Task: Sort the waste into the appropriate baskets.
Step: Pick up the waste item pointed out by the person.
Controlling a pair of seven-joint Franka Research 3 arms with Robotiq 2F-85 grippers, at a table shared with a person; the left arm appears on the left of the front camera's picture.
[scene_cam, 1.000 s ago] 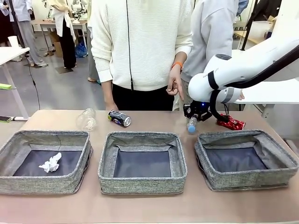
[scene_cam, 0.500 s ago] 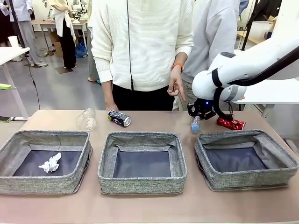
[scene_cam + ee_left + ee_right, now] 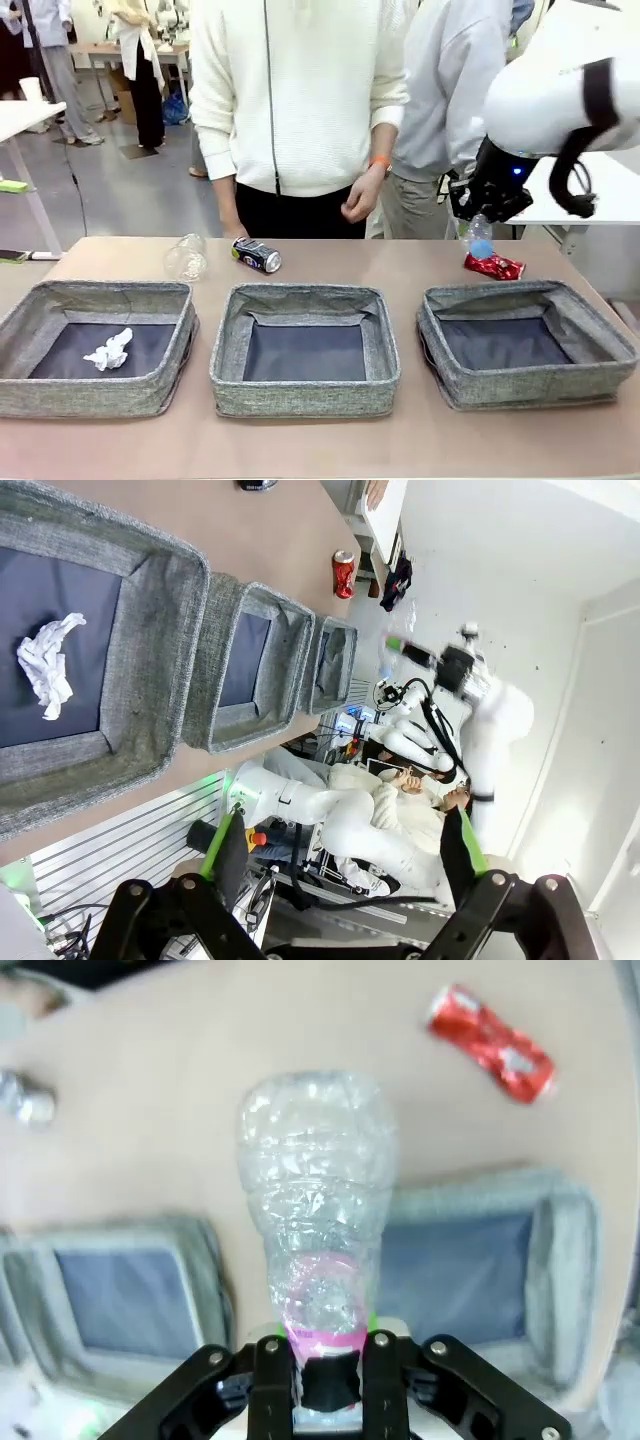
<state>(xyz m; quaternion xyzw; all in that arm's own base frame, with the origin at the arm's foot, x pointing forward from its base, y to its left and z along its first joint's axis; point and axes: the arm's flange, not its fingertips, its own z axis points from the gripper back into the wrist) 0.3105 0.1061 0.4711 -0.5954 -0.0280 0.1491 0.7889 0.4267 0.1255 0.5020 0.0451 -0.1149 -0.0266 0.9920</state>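
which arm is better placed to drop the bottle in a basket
Right. The right end effector is shut on the bottle, above the table just beyond the right basket. The left end effector is open and empty.

A brown table (image 3: 320, 440) is located in the foreground. At its far side, a person in a white knit sweater (image 3: 300, 100) is positioned; an orange wristband (image 3: 379, 161) is worn. A second person in grey (image 3: 450, 90) is positioned just beside. A white cup (image 3: 30, 89) is placed on a white side table (image 3: 25, 112).
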